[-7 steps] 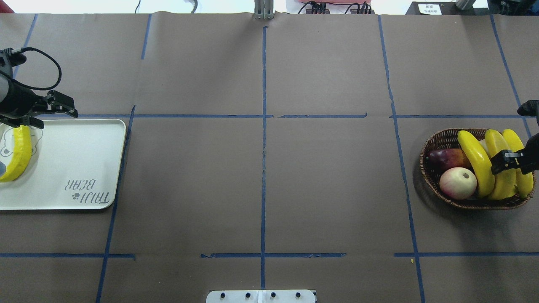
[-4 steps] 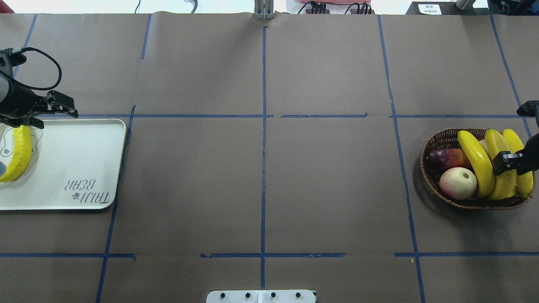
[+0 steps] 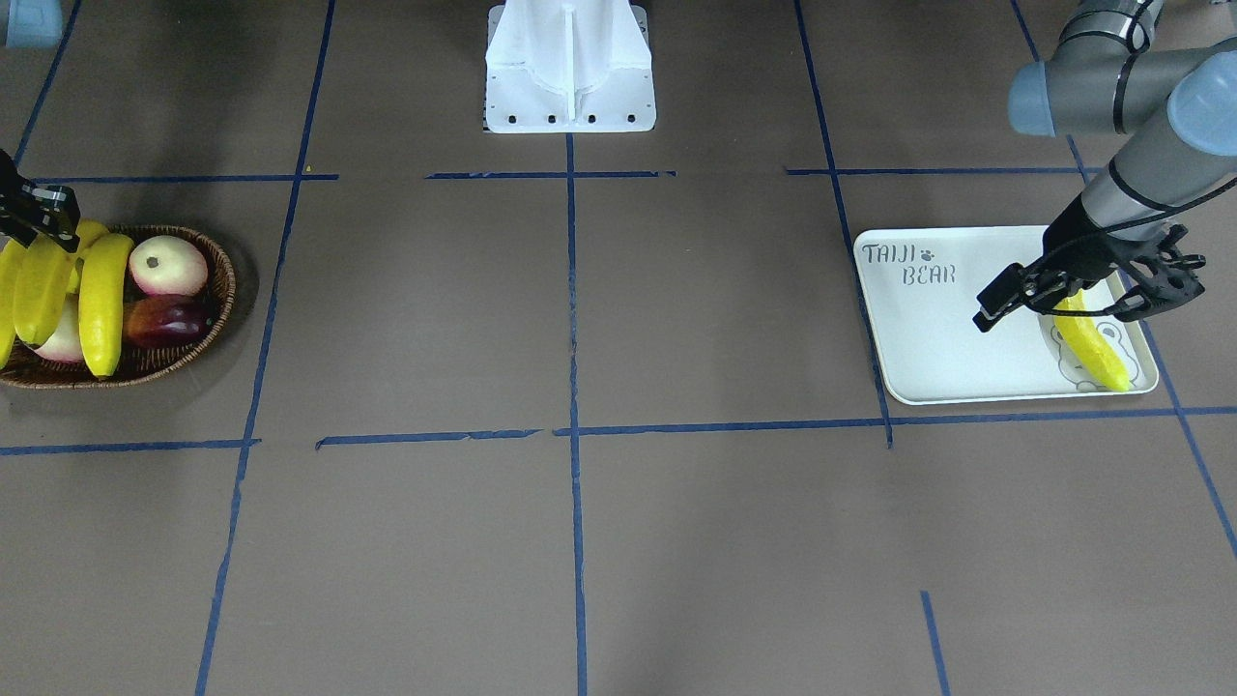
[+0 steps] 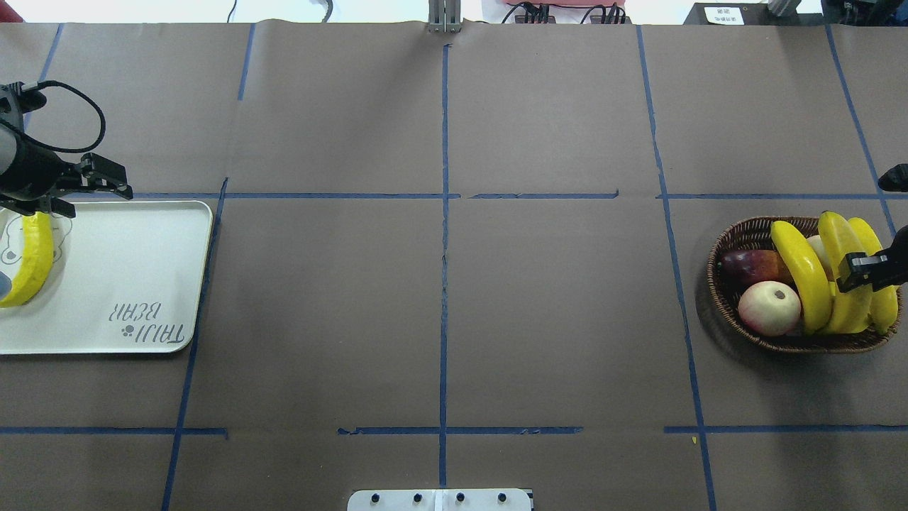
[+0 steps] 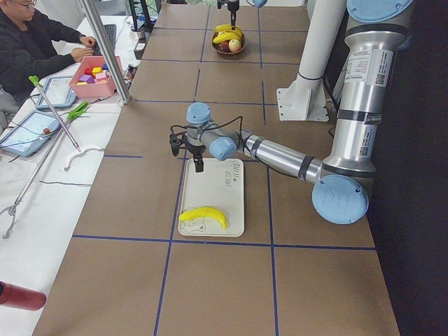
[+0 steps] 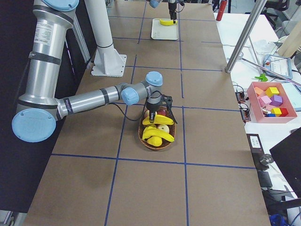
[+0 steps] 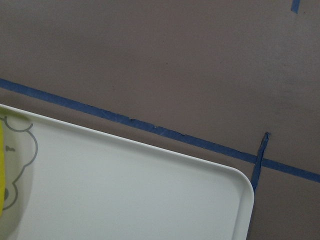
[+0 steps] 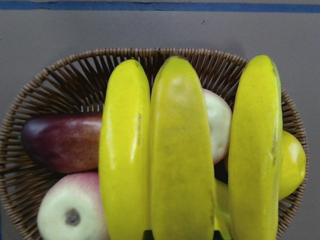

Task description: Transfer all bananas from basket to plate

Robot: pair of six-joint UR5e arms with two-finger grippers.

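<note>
The brown wicker basket stands at the table's right with three yellow bananas across it. My right gripper is shut on the middle banana and holds it slightly above the other two. The middle banana fills the centre of the right wrist view. The white plate lies at the far left with one banana on its bear drawing. My left gripper is open and empty over the plate's far edge.
The basket also holds a pale apple, a dark red-purple fruit and a rounded yellow fruit. Blue tape lines cross the brown table. The robot's white base plate sits at the near middle edge.
My right gripper has risen a little with the middle banana, which now stands higher than its neighbours. My left gripper has hardly moved.
</note>
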